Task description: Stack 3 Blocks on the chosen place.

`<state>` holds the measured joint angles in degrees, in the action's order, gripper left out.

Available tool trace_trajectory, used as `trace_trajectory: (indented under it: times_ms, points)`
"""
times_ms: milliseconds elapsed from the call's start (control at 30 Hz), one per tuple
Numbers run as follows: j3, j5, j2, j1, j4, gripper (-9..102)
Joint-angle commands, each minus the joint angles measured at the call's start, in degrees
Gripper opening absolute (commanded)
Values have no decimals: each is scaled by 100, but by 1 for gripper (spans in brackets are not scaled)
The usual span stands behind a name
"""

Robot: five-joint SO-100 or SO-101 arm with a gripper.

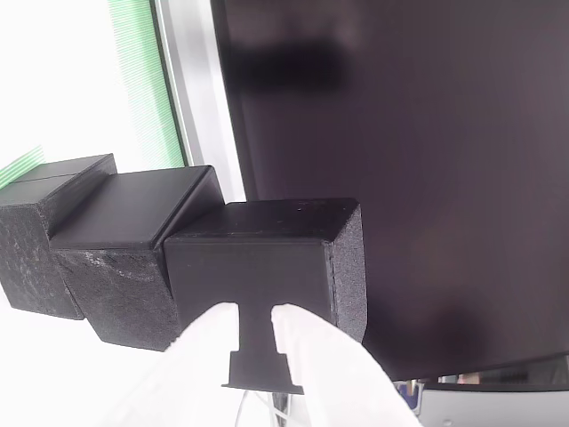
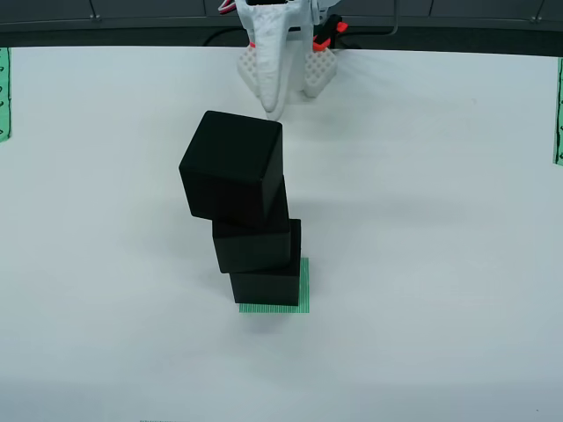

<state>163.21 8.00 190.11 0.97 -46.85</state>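
Three black blocks stand in a leaning stack on the chosen place (image 2: 302, 286), a small green striped patch. Seen from above, the bottom block (image 2: 264, 287) sits on the patch, the middle block (image 2: 253, 242) is shifted a little left, and the top block (image 2: 232, 165) overhangs further left. The view that rides on the gripper is rolled sideways: the top block (image 1: 258, 258) is nearest, with the middle block (image 1: 124, 267) and bottom block (image 1: 36, 249) to its left. My gripper (image 1: 256, 310) (image 2: 274, 111) hangs just clear of the top block, open by a narrow gap, holding nothing.
The arm's white gripper hangs at the far table edge. Green striped bands (image 2: 4, 92) (image 2: 558, 110) mark the table's left and right sides. A dark panel (image 1: 400, 133) and a grey strip (image 1: 200, 89) lie behind the stack.
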Motion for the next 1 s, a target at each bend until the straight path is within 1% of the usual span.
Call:
trace_trajectory:
  times_ms: [0, 133, 567, 733, 967]
  points:
    - [105, -35, 123, 0, 79, 0]
    - [562, -35, 290, -26, 316, 0]
    - [1714, -35, 650, 0, 642, 0]
    - [1714, -26, 615, 35, 105, 0]
    - [1714, -18, 668, 70, -18, 0]
